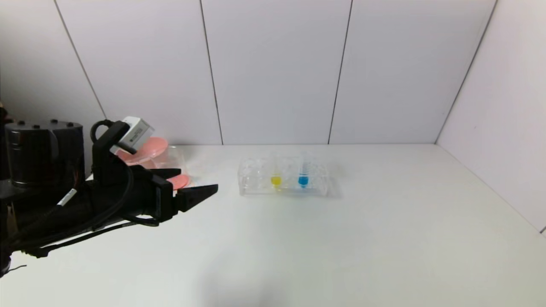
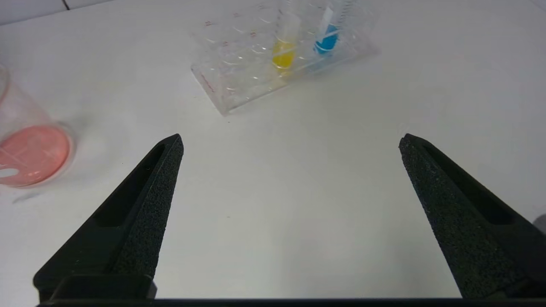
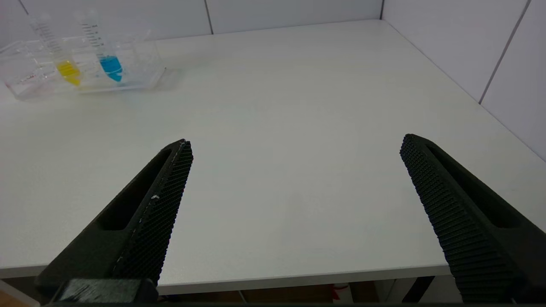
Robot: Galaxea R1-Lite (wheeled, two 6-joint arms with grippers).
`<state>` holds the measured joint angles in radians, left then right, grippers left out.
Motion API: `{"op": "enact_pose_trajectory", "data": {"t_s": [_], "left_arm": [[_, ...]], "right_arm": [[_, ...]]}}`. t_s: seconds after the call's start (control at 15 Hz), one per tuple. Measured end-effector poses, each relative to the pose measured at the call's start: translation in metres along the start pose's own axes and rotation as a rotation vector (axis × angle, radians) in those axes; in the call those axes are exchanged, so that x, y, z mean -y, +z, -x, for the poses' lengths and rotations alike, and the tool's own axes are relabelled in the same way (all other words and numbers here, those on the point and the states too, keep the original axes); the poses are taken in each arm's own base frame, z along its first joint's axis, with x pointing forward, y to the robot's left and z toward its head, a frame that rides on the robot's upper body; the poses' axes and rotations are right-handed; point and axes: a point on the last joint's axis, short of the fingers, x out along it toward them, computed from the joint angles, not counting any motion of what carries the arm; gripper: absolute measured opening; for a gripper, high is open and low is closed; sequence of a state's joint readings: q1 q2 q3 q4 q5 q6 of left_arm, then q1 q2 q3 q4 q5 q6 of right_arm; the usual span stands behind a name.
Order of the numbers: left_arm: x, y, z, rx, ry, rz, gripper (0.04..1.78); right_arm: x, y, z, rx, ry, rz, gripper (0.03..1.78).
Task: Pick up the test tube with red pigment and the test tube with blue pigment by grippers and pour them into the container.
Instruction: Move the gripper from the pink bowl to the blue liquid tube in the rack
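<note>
The test tube with blue pigment (image 1: 303, 174) (image 2: 328, 39) (image 3: 110, 65) stands upright in a clear rack (image 1: 252, 175) (image 2: 230, 68) (image 3: 25, 83) at mid-table. The test tube with red pigment is out of view. The container (image 1: 178, 179) (image 2: 30, 149), a clear beaker with pinkish-red liquid at its bottom, stands at the left of the table. My left gripper (image 1: 198, 179) (image 2: 292, 138) hovers in front of the beaker, to the left of the rack, open and empty. My right gripper (image 3: 296, 143) is open and empty over the table's front edge, far from the rack.
A tube with yellow pigment (image 1: 276, 179) (image 2: 283, 53) (image 3: 67, 69) sits in the rack beside the blue one. A pink bowl (image 1: 150, 147) lies behind the beaker. The black cylinder (image 1: 42, 153) at the far left is part of my left arm. White walls close the back and right.
</note>
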<state>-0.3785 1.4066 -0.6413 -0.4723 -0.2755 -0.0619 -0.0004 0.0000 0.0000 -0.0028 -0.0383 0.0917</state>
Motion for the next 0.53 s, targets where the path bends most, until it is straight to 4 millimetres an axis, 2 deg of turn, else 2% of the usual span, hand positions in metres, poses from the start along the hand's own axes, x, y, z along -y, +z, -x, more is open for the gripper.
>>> {"op": "enact_pose_trajectory", "data": {"t_s": [0.27,0.53], "left_arm": [[0.060,-0.004,-0.011,-0.010,-0.012,0.007,1.76],[0.120,-0.005,-0.047,0.016,0.147,0.059,1.76]], "right_arm": [[0.000,0.000,0.000,0.000,0.000,0.000,1.77],[0.000,0.000,0.000,0.000,0.000,0.000,1.77]]}}
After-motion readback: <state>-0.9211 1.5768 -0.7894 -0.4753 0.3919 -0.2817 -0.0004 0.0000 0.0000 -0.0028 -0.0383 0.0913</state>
